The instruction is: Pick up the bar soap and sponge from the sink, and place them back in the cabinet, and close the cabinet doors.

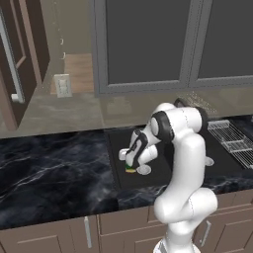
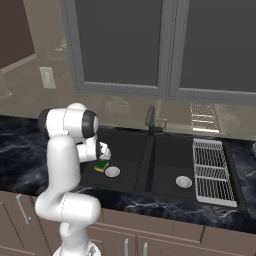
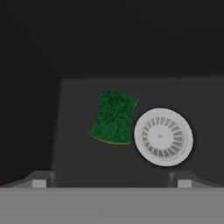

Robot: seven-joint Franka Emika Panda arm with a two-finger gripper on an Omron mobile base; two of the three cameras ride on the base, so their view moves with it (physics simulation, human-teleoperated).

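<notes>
Hovering over the left basin of the sink [image 2: 165, 150], fingers [image 3: 111, 183] spread wide, nothing held. Sponge [image 3: 113, 116] lies flat on the basin floor, green side up, just left of the round silver drain [image 3: 162, 136], nearly touching it. Fingers straddle more than the sponge, drain sits inside the span on the right. Best move, as a judgement: shift towards the top of the hand view to centre on the sponge, drop straight down, close across its narrow waist, keep clear of the drain. Bar soap not spotted.
</notes>
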